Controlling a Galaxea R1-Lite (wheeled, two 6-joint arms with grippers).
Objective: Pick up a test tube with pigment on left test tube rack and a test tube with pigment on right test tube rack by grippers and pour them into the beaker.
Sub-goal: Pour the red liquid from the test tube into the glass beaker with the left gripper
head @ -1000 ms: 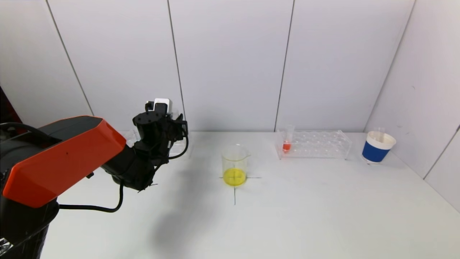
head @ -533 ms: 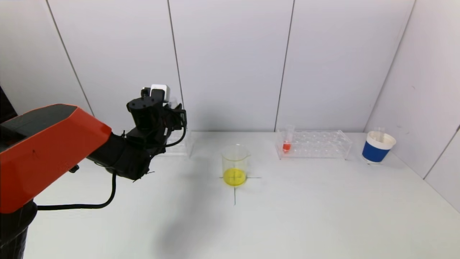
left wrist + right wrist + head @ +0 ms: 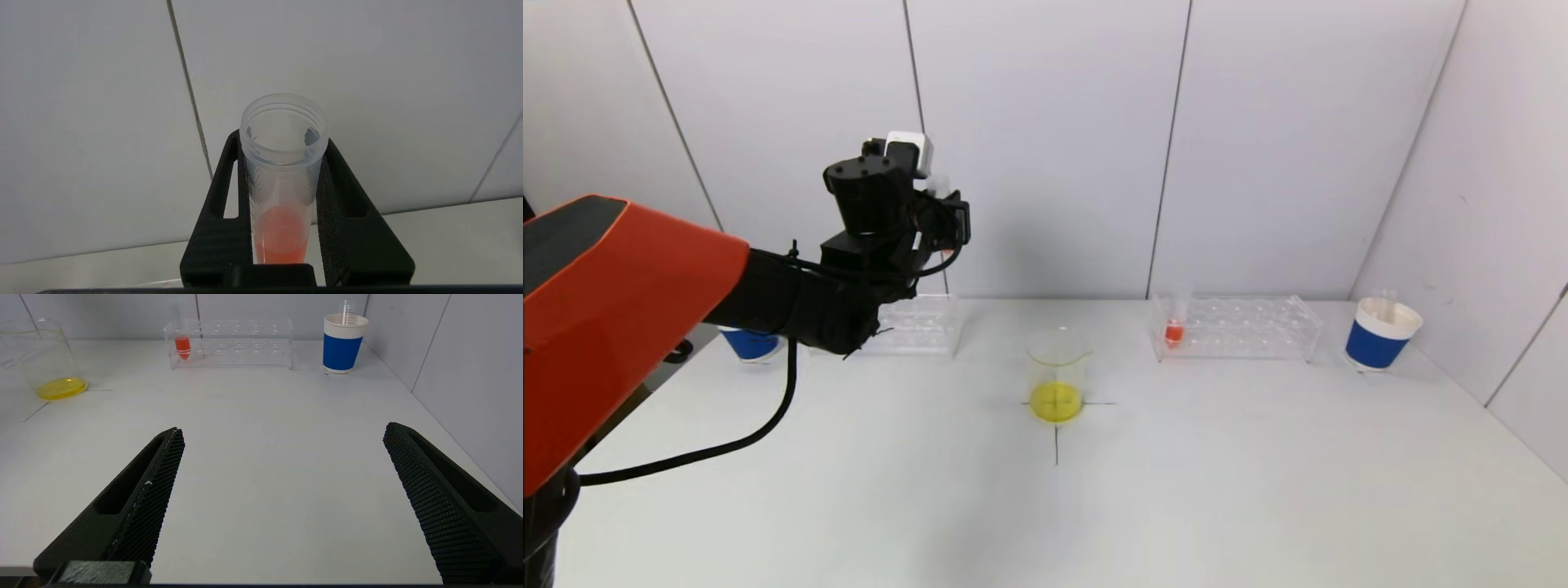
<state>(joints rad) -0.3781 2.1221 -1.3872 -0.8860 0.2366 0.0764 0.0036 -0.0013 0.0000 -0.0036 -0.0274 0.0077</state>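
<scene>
Left gripper (image 3: 282,228) clamped on open test tube (image 3: 282,183) at 10 o'clock of beaker (image 3: 1057,376), right gripper (image 3: 282,490) parked, fingers apart; risk of red pigment spilling short if tipped before clearing the rim.

The beaker (image 3: 1057,375) is standing alone at the table (image 3: 1176,490) centre. Open surface is lying all around it toward six o'clock. The left rack (image 3: 919,325) is blocking ten o'clock, the right rack (image 3: 1241,328) (one tube (image 3: 1174,320) sticking up) two o'clock, a paper cup (image 3: 1382,334) beyond it.
</scene>
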